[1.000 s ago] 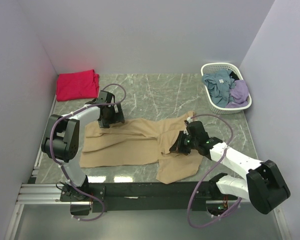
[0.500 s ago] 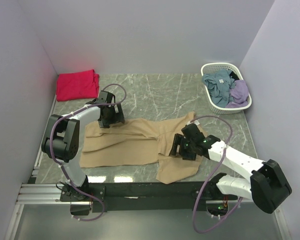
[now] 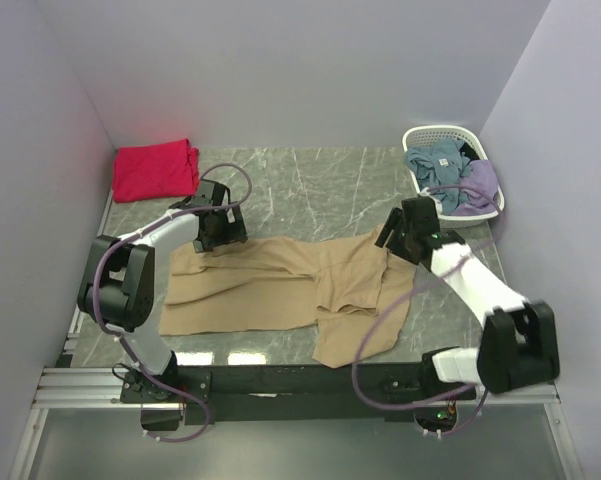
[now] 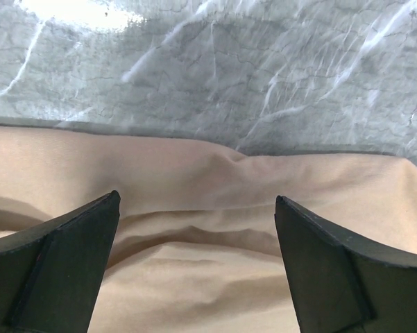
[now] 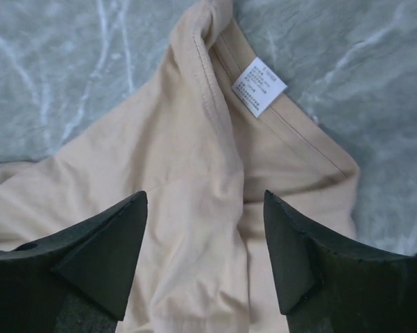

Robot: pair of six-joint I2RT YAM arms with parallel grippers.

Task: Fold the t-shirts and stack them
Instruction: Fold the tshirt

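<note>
While the tan t-shirt point(image 3: 270, 290) lies spread out and a bit rumpled in the middle of my table point(image 3: 320, 185), both my grippers hold nothing. My left gripper point(image 3: 210, 243) has its fingers spread wide over the shirt's far left edge. My right gripper point(image 3: 388, 238) has let go too, fingers apart, just by the little white label point(image 5: 259, 86). The red-pink t-shirt point(image 3: 155, 170) sits in the far left corner, well apart. The white basket point(image 3: 432, 129) is far right.
</note>
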